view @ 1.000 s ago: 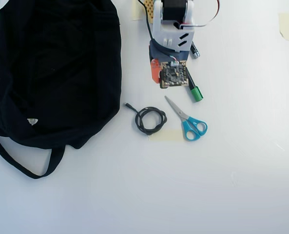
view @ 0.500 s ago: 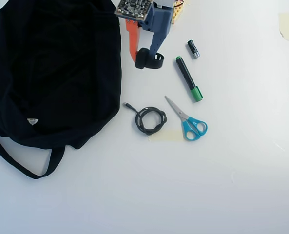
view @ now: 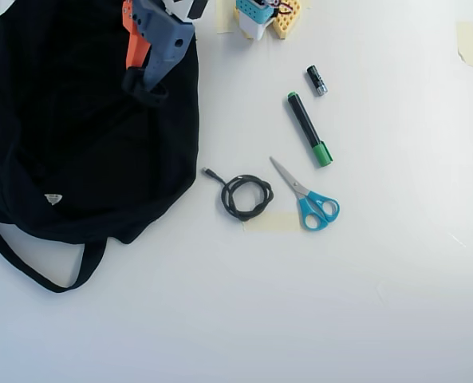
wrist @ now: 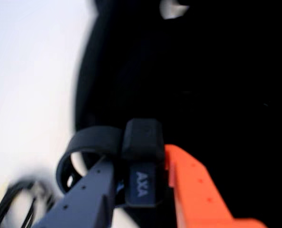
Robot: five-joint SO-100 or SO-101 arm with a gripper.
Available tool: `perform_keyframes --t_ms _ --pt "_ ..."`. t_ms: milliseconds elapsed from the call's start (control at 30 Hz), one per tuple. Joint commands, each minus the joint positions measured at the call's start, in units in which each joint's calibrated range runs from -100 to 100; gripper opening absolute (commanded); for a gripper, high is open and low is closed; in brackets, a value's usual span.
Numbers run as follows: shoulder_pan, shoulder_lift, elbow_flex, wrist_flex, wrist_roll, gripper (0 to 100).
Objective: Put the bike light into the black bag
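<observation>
My gripper [view: 139, 80] is shut on the bike light [wrist: 141, 161], a small black block marked AXA with a black ring strap [wrist: 86, 145], pinched between the orange finger [wrist: 193, 190] and the dark finger. In the overhead view the gripper hangs over the upper right part of the black bag [view: 76, 136], and the light [view: 144, 88] barely stands out against the fabric. In the wrist view the black bag [wrist: 202, 80] fills the right side behind the light. The bag is large and floppy, with a small white label [view: 53, 199] and a strap handle [view: 37, 275].
On the white table right of the bag lie a coiled black cable [view: 246, 196], blue-handled scissors [view: 308, 197], a black marker with a green cap [view: 309, 130] and a short black-and-silver cylinder [view: 317, 80]. The arm's base [view: 264, 14] stands at the top edge.
The gripper has swung left with the bike light, from over the marker, across the bag's right edge, to above the bag. The things on the table have not moved.
</observation>
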Motion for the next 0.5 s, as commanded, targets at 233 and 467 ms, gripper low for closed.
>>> perform_keyframes --t_ms 233,467 --pt "21.8 14.9 3.5 -21.9 1.5 2" --pt "25.7 42.2 -16.7 -20.1 2.5 3"
